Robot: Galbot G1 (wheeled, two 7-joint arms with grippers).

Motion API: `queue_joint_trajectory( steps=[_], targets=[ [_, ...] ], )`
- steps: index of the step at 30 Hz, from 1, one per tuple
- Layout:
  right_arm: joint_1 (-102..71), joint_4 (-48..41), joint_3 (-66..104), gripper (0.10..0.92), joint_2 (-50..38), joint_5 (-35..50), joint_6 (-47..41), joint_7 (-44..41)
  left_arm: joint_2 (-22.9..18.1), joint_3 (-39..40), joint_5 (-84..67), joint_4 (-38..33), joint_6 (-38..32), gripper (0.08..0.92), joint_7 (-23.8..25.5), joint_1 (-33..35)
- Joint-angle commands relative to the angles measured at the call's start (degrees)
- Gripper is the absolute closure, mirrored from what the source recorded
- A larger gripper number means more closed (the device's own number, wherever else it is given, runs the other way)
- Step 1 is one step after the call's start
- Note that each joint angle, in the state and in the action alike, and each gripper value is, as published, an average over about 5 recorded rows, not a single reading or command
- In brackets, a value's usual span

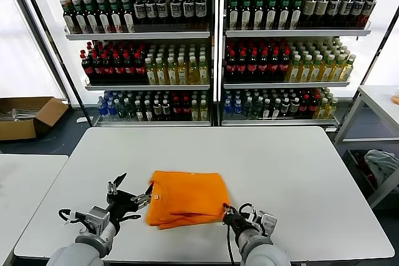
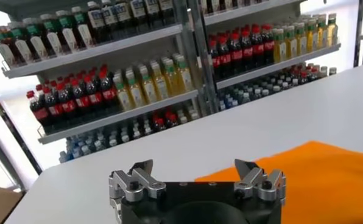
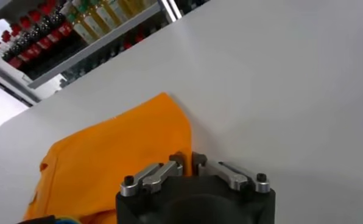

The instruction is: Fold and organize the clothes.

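T-shirt (image 1: pixel 187 199): orange, folded into a rough rectangle; lies near the front edge of the white table (image 1: pixel 299 172) — between the two grippers
Left gripper (image 1: pixel 129 202): just beside the shirt's left edge; fingers spread wide, grasping nothing
Right gripper (image 1: pixel 229 213): at the shirt's near right corner; fingers pinched together at the fabric's edge — whether cloth is caught between them cannot be told
Behind: shelves of bottles (image 1: pixel 212 48)

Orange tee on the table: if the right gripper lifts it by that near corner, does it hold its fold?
Probably not: the T-shirt is soft layered cloth with rumpled edges, so layers would likely droop. Likely light. Pushed across the table, it would probably bunch rather than slide.
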Motion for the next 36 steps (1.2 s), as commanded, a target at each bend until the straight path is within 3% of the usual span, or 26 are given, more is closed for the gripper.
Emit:
queue_joint_trajectory(
  steps=[1,7,16,25,36],
  targets=[
    [-1.20,4.29,1.11,0.886,-4.42,-4.30,0.07,0.57,-0.52,-0.17,-0.52,-0.45,0.03,0.177,-0.37,0.15],
    [-4.18,6.55,3.16,0.911,-8.70,-8.50,-0.10,0.31,-1.69,0.05,-0.50,-1.42,-0.02,0.177,-0.50,0.90],
    [-12.14,7.10,5.00,0.903,-12.03,-27.95,0.05,-5.47,-3.70,0.87,-0.10,-2.40,-0.10,0.177,-0.54,1.85],
    [-8.77,15.80,1.04,0.673,-9.33,-32.98,0.02,-11.22,-4.59,1.09,1.03,-2.91,-0.07,0.177,-0.46,3.12],
    [-3.85,1.59,-8.44,0.370,-13.90,-24.16,-0.28,-15.32,-5.25,1.10,1.31,-2.51,0.01,0.177,-0.51,3.95]
  ],
)
